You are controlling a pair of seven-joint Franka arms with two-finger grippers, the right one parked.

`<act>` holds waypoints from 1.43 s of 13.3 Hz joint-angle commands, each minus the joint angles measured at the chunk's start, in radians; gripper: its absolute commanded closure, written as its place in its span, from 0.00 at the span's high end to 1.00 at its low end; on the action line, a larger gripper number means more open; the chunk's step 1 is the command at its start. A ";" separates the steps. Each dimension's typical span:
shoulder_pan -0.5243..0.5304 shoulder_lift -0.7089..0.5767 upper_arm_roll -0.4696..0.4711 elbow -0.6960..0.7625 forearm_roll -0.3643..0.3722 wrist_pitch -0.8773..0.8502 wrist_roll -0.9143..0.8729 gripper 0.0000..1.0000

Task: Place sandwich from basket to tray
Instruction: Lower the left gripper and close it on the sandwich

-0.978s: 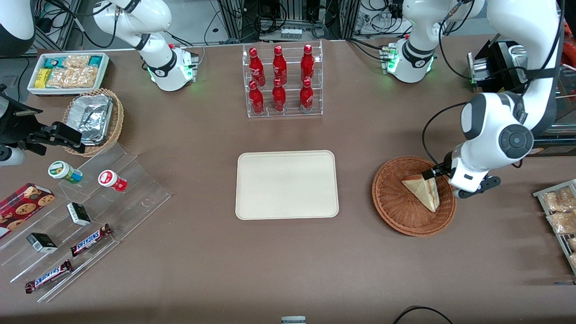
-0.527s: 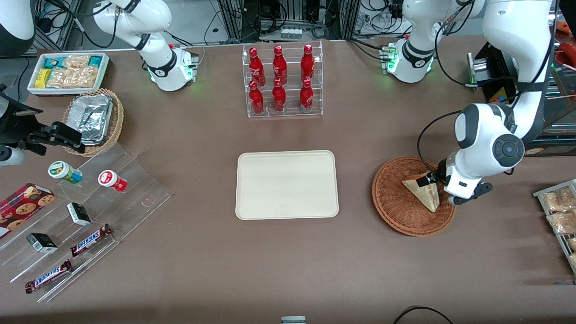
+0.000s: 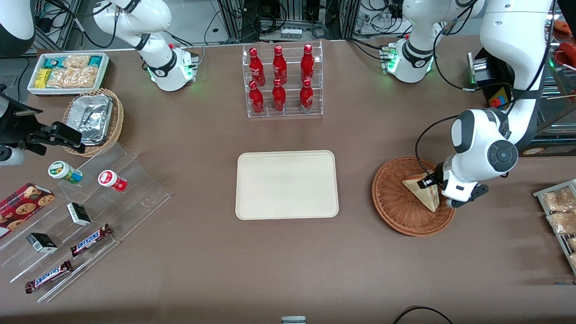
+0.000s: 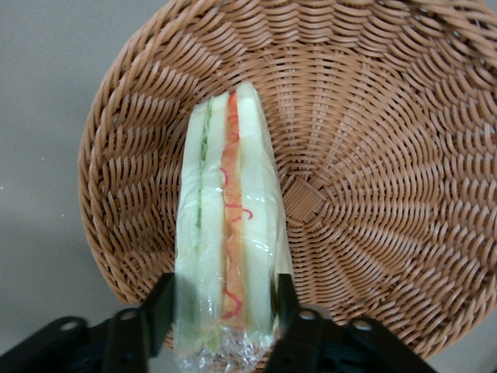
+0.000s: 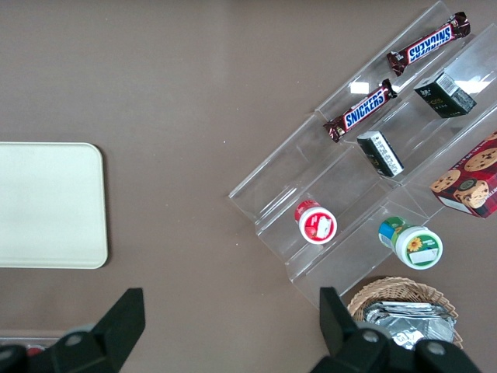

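Front view puts the gripper (image 3: pixel 431 183) low inside the basket (image 3: pixel 396 211), at the right of the frame, down at the sandwich (image 3: pixel 423 194), which lies in the basket's half nearer the working arm's end of the table. Its wrist hangs over the rim there, probably so the fingers can reach down past the wicker.

Left wrist view gives the grip itself: the wedge stands on edge with its cut face (red, pink and green layers showing through clear wrap) toward the camera, and one dark finger (image 4: pixel 159 307) sits against each bread face. The jaws are narrowed to about the sandwich's thickness, flanking it and seemingly touching the wrap; whether they are pressing firmly I cannot tell. Gripping across the flat bread sides makes sense, since those give the pads broad, parallel surfaces.

The wedge still rests on the weave, so no lift has happened. The tray (image 3: pixel 287 185) waits bare at the centre of the frame, well apart from the basket.
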 commanded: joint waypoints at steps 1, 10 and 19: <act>0.011 0.002 -0.011 0.005 -0.010 0.012 -0.045 0.13; 0.009 -0.045 -0.028 0.053 0.005 -0.089 0.078 0.00; -0.079 -0.056 -0.193 0.153 0.123 -0.206 0.083 0.00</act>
